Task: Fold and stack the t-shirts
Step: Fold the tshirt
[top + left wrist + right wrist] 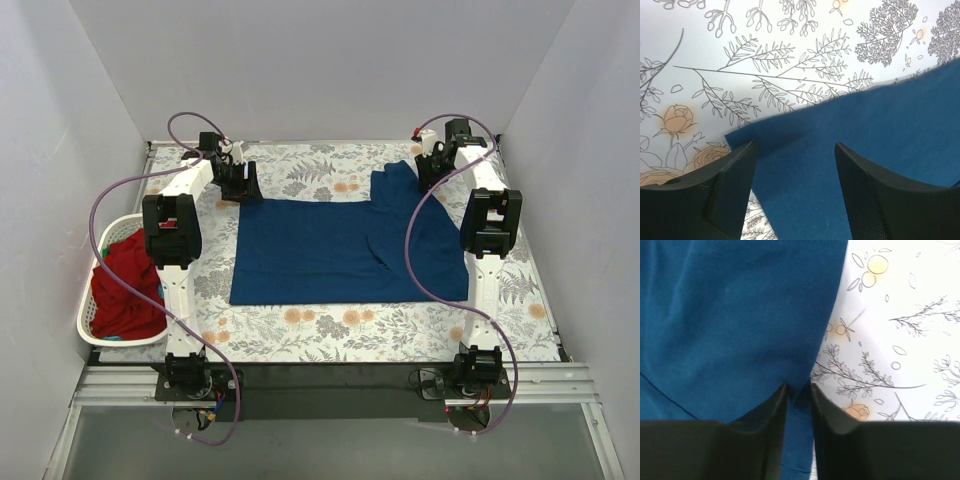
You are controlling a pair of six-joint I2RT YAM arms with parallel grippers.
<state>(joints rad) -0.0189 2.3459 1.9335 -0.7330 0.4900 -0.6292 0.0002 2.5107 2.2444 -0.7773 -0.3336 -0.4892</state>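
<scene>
Top: navy t-shirt (330,250) lies spread flat mid-bench (300,325), far-right part rumpled. Left claw (240,190) sits at its far-left corner, right claw (432,175) at the far-right corner. Red t-shirt (125,290) is heaped in the white basket (90,335) at the bench's left edge.

Left wrist: claw open, fingers wide apart and straddling the shirt's corner. Cloth lies flat on the bench between them, not pinched.

Right wrist: fingers nearly together, nipping the navy shirt's edge. A thin strip of blue cloth shows between them.
</scene>
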